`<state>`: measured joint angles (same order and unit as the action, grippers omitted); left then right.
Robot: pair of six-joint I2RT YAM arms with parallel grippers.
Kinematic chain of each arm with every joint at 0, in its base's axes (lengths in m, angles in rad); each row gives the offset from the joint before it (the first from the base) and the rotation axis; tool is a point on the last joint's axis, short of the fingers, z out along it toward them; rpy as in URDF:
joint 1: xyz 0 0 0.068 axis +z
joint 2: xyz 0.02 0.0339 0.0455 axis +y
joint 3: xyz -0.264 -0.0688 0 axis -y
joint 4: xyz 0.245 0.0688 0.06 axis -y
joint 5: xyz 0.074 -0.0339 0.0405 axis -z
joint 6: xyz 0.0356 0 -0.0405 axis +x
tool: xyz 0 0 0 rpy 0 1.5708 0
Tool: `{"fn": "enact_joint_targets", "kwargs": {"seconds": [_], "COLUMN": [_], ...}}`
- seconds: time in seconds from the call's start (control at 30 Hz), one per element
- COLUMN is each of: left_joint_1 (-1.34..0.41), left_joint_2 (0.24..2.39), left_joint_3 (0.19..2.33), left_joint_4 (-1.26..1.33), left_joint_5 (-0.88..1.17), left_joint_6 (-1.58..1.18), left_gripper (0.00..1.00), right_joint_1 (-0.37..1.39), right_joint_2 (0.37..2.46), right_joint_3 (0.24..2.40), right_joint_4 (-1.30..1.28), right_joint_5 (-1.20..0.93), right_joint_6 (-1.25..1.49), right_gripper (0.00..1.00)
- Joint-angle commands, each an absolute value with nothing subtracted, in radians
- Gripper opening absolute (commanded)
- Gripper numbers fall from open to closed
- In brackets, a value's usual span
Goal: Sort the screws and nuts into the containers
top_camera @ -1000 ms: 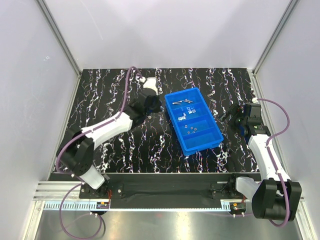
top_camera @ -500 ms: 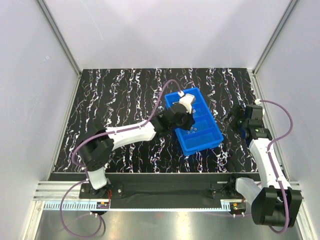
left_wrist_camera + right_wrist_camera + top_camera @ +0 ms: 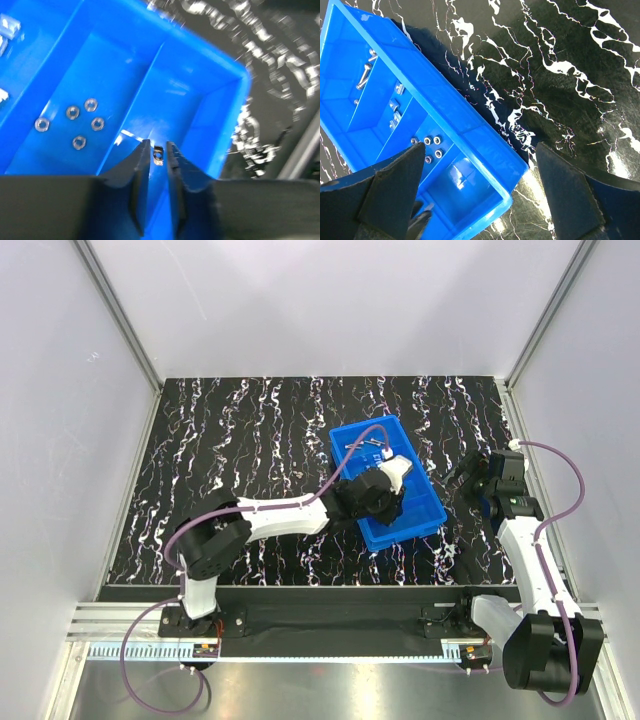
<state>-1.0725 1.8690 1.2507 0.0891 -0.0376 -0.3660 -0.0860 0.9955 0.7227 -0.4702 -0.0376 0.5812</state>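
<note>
Item: left gripper (image 3: 158,144), lower centre of the left wrist view, poised over the blue tray (image 3: 220,120). The fingertips are set close together, and one small nut (image 3: 158,155) is seen between them. Whether that nut is pinched or already loose cannot be told, since a sliver of gap appears on either side of it. The nut is placed above the end compartment (image 3: 187,105), just right of the divider wall (image 3: 145,80) and close to it. Beyond that wall, at the left of the frame, five ring-shaped nuts (image 3: 72,112) are scattered on the floor of the neighbouring compartment, well apart from the fingertips. The coming release is judged to turn on this relation: with the nut on the right side of the divider, a straight drop would be received by the end compartment, not by the one with the rings. Item: right gripper (image 3: 480,147), fingers spread wide with nothing held, poised over the black marbled table (image 3: 545,60) beside the tray at the right of the top view. The left arm is by far the nearer. Screws (image 3: 364,75) are lodged in the far compartment, upper left of the right wrist view.
</note>
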Motion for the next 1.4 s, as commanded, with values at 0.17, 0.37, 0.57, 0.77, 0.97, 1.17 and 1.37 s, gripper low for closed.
{"fn": "enact_joint_targets", "kwargs": {"seconds": [0.17,0.37,0.57,0.77,0.97,1.17,1.37], "left_joint_1": [-1.057,-0.907,-0.683,-0.556,-0.531,-0.526,-0.509], "left_joint_2": [1.754,1.545,1.56,1.683,1.865,1.95,1.997], "left_joint_3": [1.298,1.217,1.177,1.186,1.304,1.338,1.37], "left_joint_4": [0.074,0.034,-0.152,-0.147,-0.212,-0.204,-0.203], "left_joint_5": [-0.089,-0.201,-0.362,-0.365,-0.388,-0.405,-0.394], "left_joint_6": [-0.296,-0.406,-0.505,-0.499,-0.474,-0.463,-0.457], "left_gripper": [0.63,0.69,0.69,0.64,0.57,0.52,0.47], "right_joint_1": [-0.083,-0.083,-0.083,-0.083,-0.083,-0.083,-0.083], "right_joint_2": [0.985,0.992,1.002,1.008,1.019,1.019,1.022], "right_joint_3": [0.719,0.715,0.71,0.713,0.722,0.729,0.724], "right_joint_4": [-0.456,-0.437,-0.419,-0.414,-0.422,-0.43,-0.431], "right_joint_5": [-0.028,-0.049,-0.067,-0.071,-0.066,-0.057,-0.049], "right_joint_6": [0.581,0.581,0.581,0.581,0.58,0.577,0.575], "right_gripper": [1.0,1.0,1.0,1.0,1.0,1.0,1.0]}}
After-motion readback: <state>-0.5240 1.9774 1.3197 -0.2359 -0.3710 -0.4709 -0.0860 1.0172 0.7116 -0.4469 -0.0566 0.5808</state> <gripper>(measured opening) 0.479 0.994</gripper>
